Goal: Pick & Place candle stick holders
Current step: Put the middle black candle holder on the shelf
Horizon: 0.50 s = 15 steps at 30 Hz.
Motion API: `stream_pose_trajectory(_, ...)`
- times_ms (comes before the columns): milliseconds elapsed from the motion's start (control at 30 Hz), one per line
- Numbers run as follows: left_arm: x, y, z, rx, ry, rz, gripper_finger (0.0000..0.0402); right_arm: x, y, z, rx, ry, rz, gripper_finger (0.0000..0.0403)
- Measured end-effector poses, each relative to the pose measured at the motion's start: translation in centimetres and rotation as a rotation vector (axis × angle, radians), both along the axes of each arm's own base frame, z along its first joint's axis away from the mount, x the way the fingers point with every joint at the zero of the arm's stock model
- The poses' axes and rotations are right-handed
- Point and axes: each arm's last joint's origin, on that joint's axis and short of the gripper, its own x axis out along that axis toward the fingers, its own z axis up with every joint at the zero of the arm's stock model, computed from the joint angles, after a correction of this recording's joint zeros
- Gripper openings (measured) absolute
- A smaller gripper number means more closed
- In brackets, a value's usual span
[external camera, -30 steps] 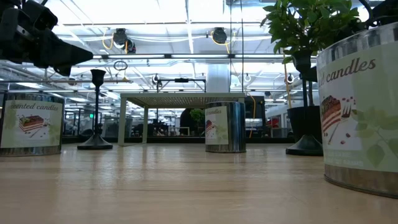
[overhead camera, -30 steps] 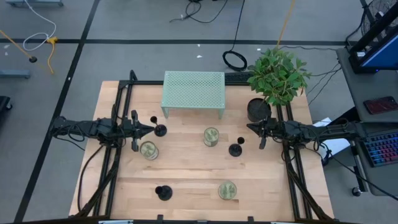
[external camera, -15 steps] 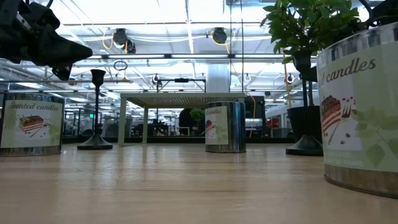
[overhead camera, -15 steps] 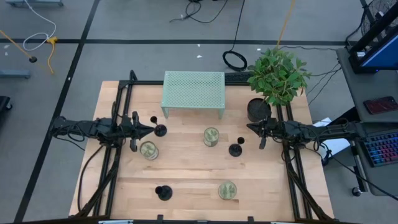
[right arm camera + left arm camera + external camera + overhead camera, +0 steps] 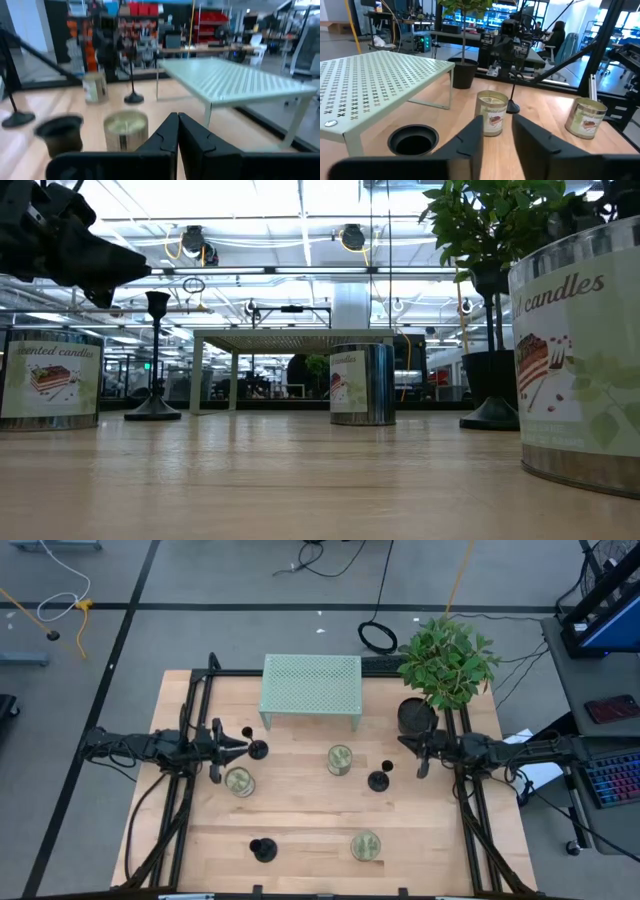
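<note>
While both arms are reaching in over the wooden surface (image 5: 310,810) from its opposite edges, the left claw (image 5: 236,747) is hovering near the left side with its tips pointing at the first candle stick holder (image 5: 258,749), which is standing just beyond them and apart from them. In the left wrist view the two fingers (image 5: 470,145) are sitting a narrow gap apart with nothing between them. Just in front of that claw a pale-green candle jar (image 5: 238,781) is resting on the surface. Farther forward, the second candle stick holder (image 5: 263,849) is standing upright near the front edge. Behind them the green mesh riser (image 5: 311,687) is standing at the back. A second candle jar (image 5: 340,759) is sitting near the middle, a third jar (image 5: 366,846) near the front. The third candle stick holder (image 5: 379,778) is standing right of centre, near the right claw (image 5: 412,749), whose fingers (image 5: 195,137) are pressing together, empty. A potted plant (image 5: 445,665) is standing at the back right corner.
</note>
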Motion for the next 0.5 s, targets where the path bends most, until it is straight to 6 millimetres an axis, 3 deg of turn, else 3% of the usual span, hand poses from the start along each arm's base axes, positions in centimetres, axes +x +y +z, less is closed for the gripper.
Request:
stream_pose_trajectory(233, -0.02, 0.12, 0.0, 0.001, 0.0, 0.043, 0.0161, -0.01, 0.06, 0.69, -0.055, -0.056, 0.022, 0.0018)
stream_pose_trajectory(500, -0.06, 0.33, 0.01, 0.023, 0.003, 0.114, 0.0159, 0.39, 0.67, 0.31, -0.002, -0.03, 0.23, 0.0111)
